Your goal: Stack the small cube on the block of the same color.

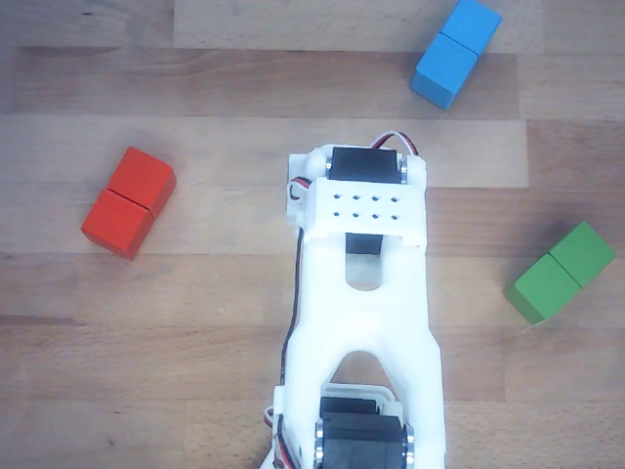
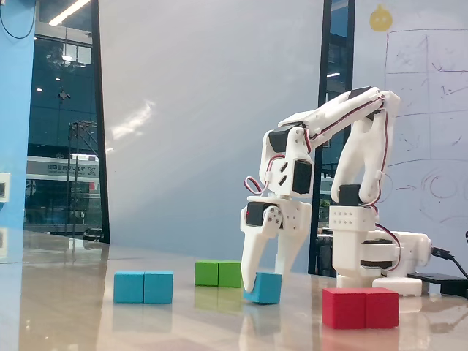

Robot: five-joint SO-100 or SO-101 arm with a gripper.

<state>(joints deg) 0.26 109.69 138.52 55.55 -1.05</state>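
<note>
In the fixed view my gripper (image 2: 263, 284) points down at the table with its jaws closed around the small light-blue cube (image 2: 269, 290), which sits slightly tilted at table level. The light-blue oblong block (image 2: 143, 287) lies to the left of it, a clear gap away. In the other view this block (image 1: 455, 52) lies at the top right, beyond the white arm (image 1: 363, 293). There the arm hides the cube and the fingertips.
A green oblong block (image 2: 219, 273) lies just behind and left of the gripper, and shows at the right in the other view (image 1: 561, 272). A red oblong block (image 2: 360, 307) lies at the front right, and at the left in the other view (image 1: 128, 201). The arm's base (image 2: 365, 252) stands behind.
</note>
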